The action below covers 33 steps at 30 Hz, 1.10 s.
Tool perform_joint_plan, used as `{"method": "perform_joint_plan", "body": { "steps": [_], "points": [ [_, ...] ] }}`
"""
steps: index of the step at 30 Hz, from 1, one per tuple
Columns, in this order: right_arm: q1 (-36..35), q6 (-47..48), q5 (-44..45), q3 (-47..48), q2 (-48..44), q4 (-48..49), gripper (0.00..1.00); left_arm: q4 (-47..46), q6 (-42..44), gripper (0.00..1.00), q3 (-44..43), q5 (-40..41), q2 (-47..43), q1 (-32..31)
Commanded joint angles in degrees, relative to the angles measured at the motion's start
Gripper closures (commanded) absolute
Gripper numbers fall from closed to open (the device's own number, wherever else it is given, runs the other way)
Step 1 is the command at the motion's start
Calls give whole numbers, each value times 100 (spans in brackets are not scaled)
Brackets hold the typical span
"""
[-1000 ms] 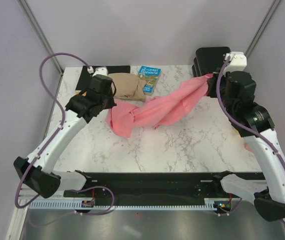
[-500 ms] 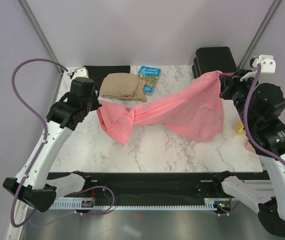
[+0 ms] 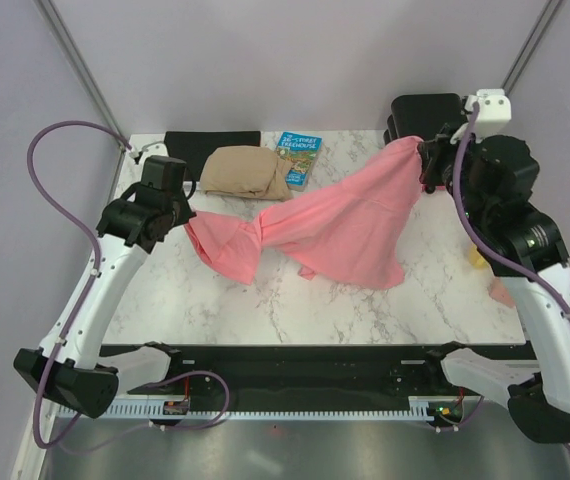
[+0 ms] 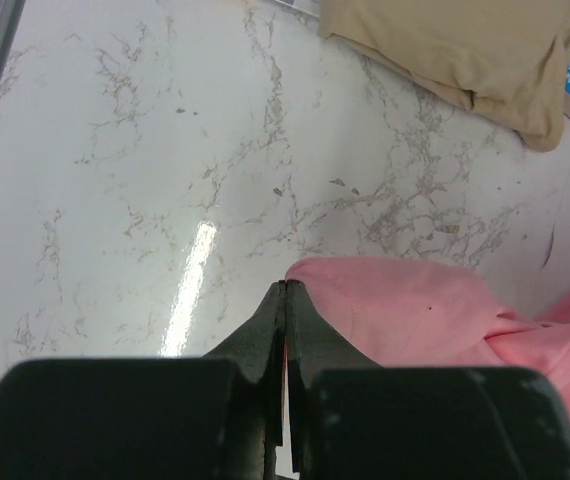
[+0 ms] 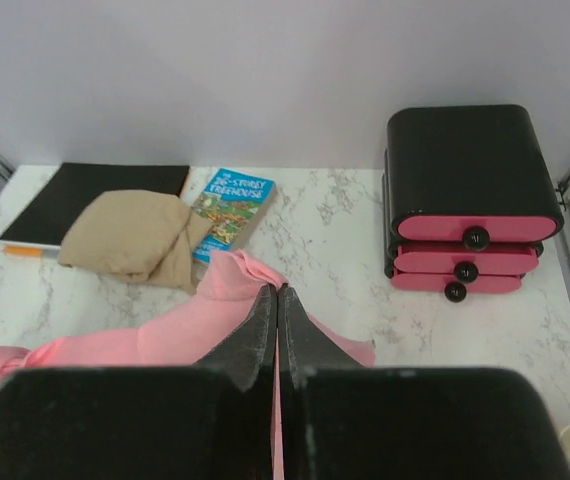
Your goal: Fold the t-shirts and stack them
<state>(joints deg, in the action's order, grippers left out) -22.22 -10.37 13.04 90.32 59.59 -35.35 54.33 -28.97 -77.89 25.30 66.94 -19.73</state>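
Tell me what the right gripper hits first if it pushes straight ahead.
Beyond the t-shirt it grips, the right gripper probably meets the back wall, well above the tabletop; depth unclear.

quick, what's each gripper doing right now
left gripper: closed, pinching one end of the pink t-shirt
right gripper: closed, gripping the shirt's other end, held up off the table

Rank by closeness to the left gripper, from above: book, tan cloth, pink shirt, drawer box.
1. pink t-shirt, held by the left gripper.
2. tan cloth, just beyond.
3. blue book, right of it.
4. black drawer box, far right corner.
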Motion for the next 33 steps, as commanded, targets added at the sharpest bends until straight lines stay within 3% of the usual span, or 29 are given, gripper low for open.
{"method": "perform_joint_plan", "body": {
  "steps": [1,7,13,22,26,33],
  "points": [
    [24,377,357,240,456,107,100,-150,-118,98,-86,81,311,363],
    [129,975,805,1003,1282,275,100,-510,-56,98,-586,-280,828,1241],
    [332,984,578,1689,1801,371,100,-625,23,98,-1315,-552,1339,1787],
    [429,906,209,2648,2276,371,100,-678,-118,98,-1774,-947,1586,1885],
    [429,370,-432,2263,2145,-119,100,-520,40,98,-1406,-1465,1594,1893],
    [420,-808,-1523,-47,933,-691,100,-318,198,98,-9,-2151,1156,1893]
  ]
}}
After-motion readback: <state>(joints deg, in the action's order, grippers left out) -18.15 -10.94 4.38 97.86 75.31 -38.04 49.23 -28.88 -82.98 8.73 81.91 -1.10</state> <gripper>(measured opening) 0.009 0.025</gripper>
